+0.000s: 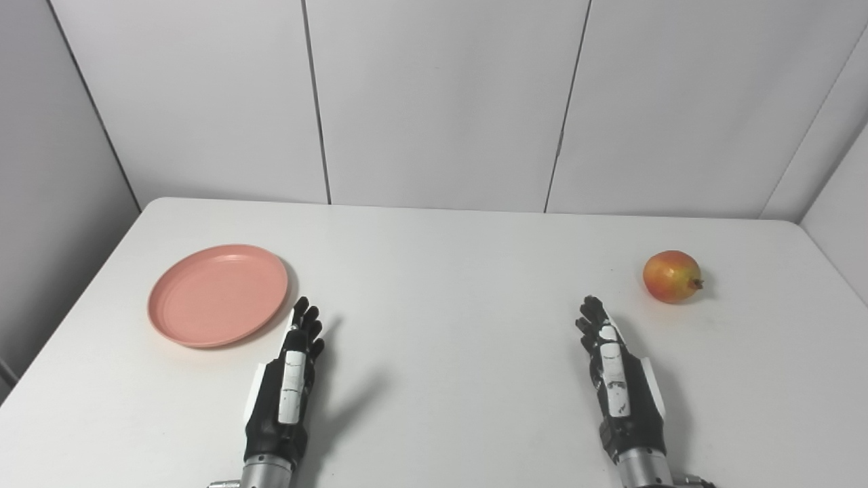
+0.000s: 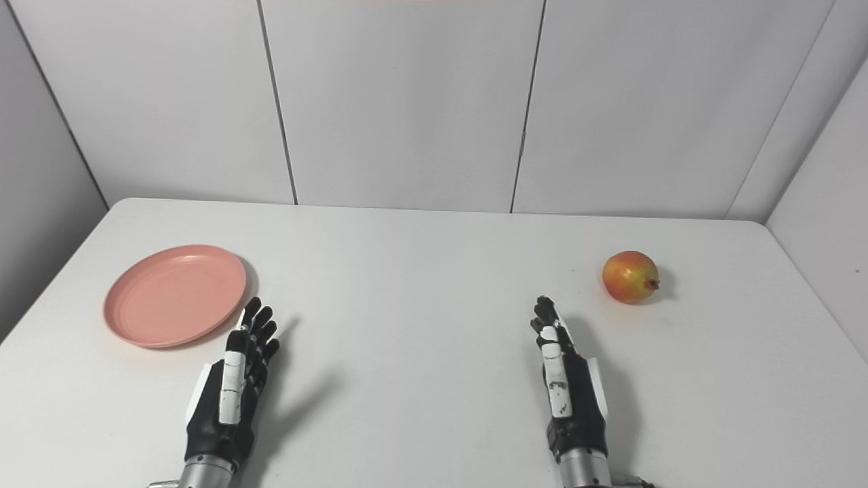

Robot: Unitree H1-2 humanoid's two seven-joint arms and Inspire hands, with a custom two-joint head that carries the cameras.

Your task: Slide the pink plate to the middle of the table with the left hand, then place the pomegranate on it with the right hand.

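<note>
Plate (image 1: 217,295) sits at the table's (image 1: 447,379) nine o'clock, empty; pomegranate (image 1: 671,276) at three; left hand (image 1: 288,386) just beside the plate's rim, fingers straight and together, holding nothing; right hand (image 1: 617,379) likewise; hook the far-left rim, push toward three, gently.

White table (image 1: 461,271) with rounded far corners fills the lower view. Behind it, a pale grey panelled wall (image 1: 441,102) with dark vertical seams; angled side panels left and right. Even, soft light.
</note>
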